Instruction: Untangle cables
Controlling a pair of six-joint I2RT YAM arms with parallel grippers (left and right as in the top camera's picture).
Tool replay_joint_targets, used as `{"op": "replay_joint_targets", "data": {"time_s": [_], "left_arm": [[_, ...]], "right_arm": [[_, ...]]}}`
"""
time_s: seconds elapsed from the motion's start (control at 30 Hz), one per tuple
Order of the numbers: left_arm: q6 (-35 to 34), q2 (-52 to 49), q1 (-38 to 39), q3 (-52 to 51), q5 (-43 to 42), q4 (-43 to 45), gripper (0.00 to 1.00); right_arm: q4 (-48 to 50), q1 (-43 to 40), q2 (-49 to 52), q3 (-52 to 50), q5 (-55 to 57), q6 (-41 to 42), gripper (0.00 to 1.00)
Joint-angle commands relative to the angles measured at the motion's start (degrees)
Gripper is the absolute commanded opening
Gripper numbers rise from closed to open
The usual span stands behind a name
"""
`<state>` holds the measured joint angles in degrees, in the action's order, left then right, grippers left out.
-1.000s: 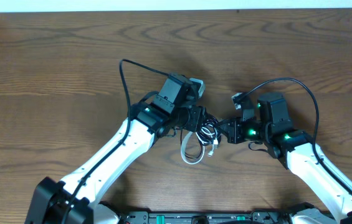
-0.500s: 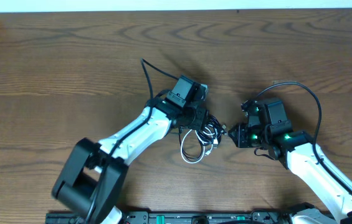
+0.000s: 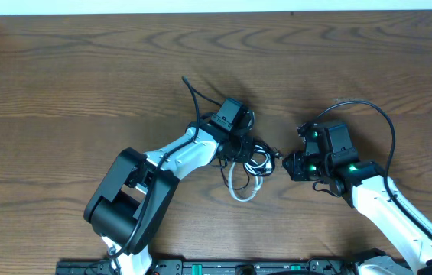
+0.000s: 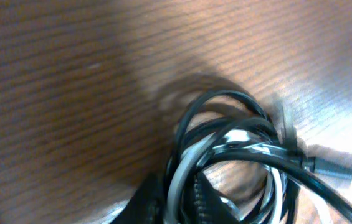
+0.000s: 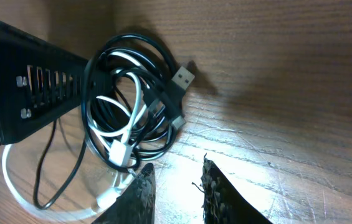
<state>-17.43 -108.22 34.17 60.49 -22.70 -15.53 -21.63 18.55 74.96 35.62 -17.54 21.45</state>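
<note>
**Mia:** Where are the cables?

**Ben:** The cables [image 3: 252, 162] lie in a messy bunch on the brown wood table [image 3: 86, 92], about in the middle. The 2 grippers are on each side of them.

**Mia:** Are there 2 of them?

**Ben:** Yes. The black cable [image 5: 162, 56] is wound in round loops. The white cable [image 5: 143, 106] goes through those loops. It also makes 1 big loop on the near side of the bunch. They are tangled together.

**Mia:** What is the left gripper doing?

**Ben:** The left gripper [image 4: 174, 199] is down at the left side of the bunch. Its jaws are squeezed on the cables. In its own camera the white cable runs right down between the fingers. That picture is blurry, so I cannot tell if the black one is in the pinch too.

**Mia:** And the right gripper?

**Ben:** The right gripper [image 5: 177, 165] is just to the right of the bunch. Its jaws are spread apart with only bare table between them. It is not touching the cables.

**Mia:** Can you see any ends?

**Ben:** Yes. A flat black plug [image 5: 185, 77] sticks out of the right side of the loops, toward the right gripper. A small white plug [image 5: 121, 152] lies at the near edge of the bunch, close to the right gripper's fingertips.
</note>
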Motion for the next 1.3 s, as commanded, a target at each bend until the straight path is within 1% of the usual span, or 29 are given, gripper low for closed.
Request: {"op": "replay_joint_targets", "data": {"time_s": [0.0, 0.17, 0.3, 0.4, 0.5, 0.57, 0.67, 0.8, 0.87, 0.93, 1.0, 1.07, 1.27], "left_arm": [[-0.87, -1.46, -0.13, -0.26, -3.08, -0.66, 0.07], [-0.87, 1.46, -1.73, -0.26, -5.03, -0.87, 0.07], [-0.87, 6.54, -4.15, -0.26, -10.93, -1.09, 0.08], [-0.87, 10.08, -5.66, -0.26, -14.99, -1.09, 0.07], [-0.85, 13.03, -6.4, -0.26, -17.18, -1.53, 0.07], [-0.85, 14.21, -6.4, -0.26, -17.4, -2.03, 0.07], [-0.85, 14.8, -6.34, -0.26, -17.4, -2.84, 0.07], [0.0, 14.78, -6.36, -0.26, -17.03, -3.91, 0.07], [0.0, 14.78, -6.36, -0.26, -15.39, -4.33, 0.07], [0.0, 14.78, -6.36, -0.26, -10.84, -5.49, 0.08], [-0.02, 14.78, -6.36, -0.26, -4.11, -7.67, 0.07], [0.0, 14.78, -6.36, -0.26, -1.88, -8.46, 0.07], [-0.55, 14.78, -6.36, -0.26, -2.36, -8.57, 0.07]], "right_arm": [[0.02, -0.13, 0.07, 0.26, 0.68, -0.28, 0.22], [0.02, -0.13, 0.07, 0.26, 1.14, -0.28, 0.28], [0.02, -0.13, 0.07, 0.26, 4.31, -0.28, 0.29], [0.44, -0.13, 0.07, 0.26, 6.29, -0.15, 0.32], [1.4, -0.13, 0.07, 0.26, 6.67, 2.99, 0.34], [2.58, -0.13, 0.07, 0.26, 5.57, 5.66, 0.34], [5.88, -0.11, 0.07, 0.26, -1.81, 6.19, 0.34], [10.16, -0.11, 0.07, 0.26, -10.14, 6.16, 0.33], [11.85, -0.11, 0.07, 0.26, -13.53, 6.14, 0.33], [12.85, -0.11, 0.07, 0.26, -15.8, 6.14, 0.34], [13.27, -0.13, 0.07, 0.26, -17.25, 6.14, 0.34], [13.25, -0.11, 0.07, 0.26, -17.84, 6.14, 0.33], [13.07, -0.11, 0.07, 0.26, -19.08, 6.14, 0.34]]}}
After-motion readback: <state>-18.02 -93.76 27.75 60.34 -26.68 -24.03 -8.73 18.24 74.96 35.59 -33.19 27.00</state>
